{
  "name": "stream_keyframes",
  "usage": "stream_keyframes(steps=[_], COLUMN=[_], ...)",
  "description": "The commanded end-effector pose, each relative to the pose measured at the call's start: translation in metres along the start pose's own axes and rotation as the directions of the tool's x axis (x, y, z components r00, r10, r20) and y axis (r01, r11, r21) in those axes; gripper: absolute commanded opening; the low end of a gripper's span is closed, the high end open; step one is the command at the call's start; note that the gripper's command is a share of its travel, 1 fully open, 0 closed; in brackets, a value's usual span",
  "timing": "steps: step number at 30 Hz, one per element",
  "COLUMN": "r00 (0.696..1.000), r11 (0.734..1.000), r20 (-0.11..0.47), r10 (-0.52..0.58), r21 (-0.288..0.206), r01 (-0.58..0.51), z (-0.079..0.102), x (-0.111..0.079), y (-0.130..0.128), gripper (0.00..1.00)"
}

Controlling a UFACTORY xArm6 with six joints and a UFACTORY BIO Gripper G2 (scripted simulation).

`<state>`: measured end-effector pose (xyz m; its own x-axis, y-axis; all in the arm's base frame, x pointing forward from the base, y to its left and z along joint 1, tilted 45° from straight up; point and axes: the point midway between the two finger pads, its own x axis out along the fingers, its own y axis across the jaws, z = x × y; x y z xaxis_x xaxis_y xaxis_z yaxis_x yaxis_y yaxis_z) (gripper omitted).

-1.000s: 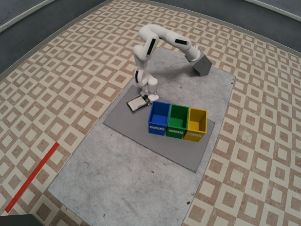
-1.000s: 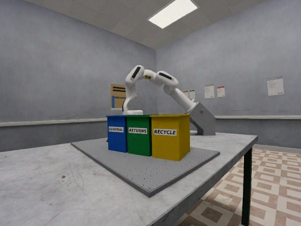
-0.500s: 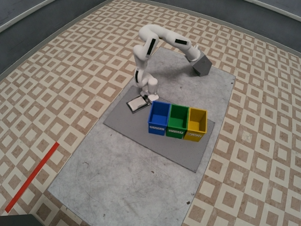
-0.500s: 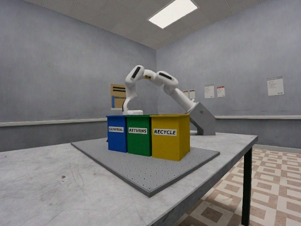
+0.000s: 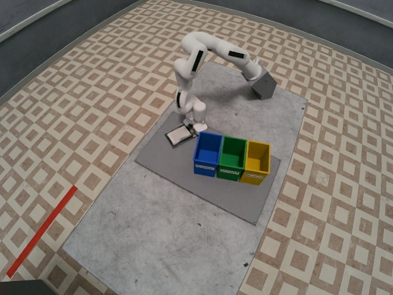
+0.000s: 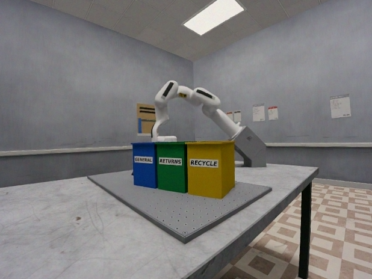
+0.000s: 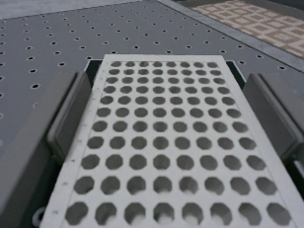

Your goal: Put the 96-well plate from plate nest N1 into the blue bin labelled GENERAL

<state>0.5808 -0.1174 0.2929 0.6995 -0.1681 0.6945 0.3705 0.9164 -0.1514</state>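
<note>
Well, the claw [image 5: 191,128] [image 7: 167,114] is closed on the white plate [image 5: 179,135] [image 7: 169,152], which sits in its dark holder [image 5: 173,146] [image 7: 236,73] near the upright blue bin [image 5: 205,170] [image 6: 145,175].

Perforated board, grey, flat [image 5: 172,165] [image 6: 192,207] [image 7: 39,29]: beneath the pincer [image 5: 192,128] [image 7: 165,110]. Counter, pale grey, scratched and spotted [image 5: 152,222] [image 6: 90,216]: below pincer and board; one dark leg [image 6: 305,231] visible. Floor, beige and brown squares [image 5: 105,95] [image 6: 340,222] [image 7: 247,21]: lower than the pincer. Red strip, straight [image 5: 42,230]: on the floor, well apart from the pincer. Walls, blue-grey [image 5: 95,19] [image 6: 75,75], with pale rail [image 5: 28,20] [image 6: 60,151]: well apart from the pincer. Tan poster, dark bars, blue patch [image 6: 145,114]: on a wall, higher than the pincer. Paper sheets, five, print illegible [image 6: 258,112]: likewise. Ceiling light, rectangular, lit [image 6: 213,16]: high above the pincer.
</note>
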Motion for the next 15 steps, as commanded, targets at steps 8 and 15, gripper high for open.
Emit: stream_keyframes(steps=[8,15], r00=[1.000,1.000], r11=[1.000,1.000], r20=[0.002,0.002], r10=[0.000,0.000], r21=[0.001,0.001], r01=[0.000,0.000], z=[0.0034,0.0080], x=[0.0007,0.0006], y=[0.0001,0.0001], gripper=[0.00,0.00])
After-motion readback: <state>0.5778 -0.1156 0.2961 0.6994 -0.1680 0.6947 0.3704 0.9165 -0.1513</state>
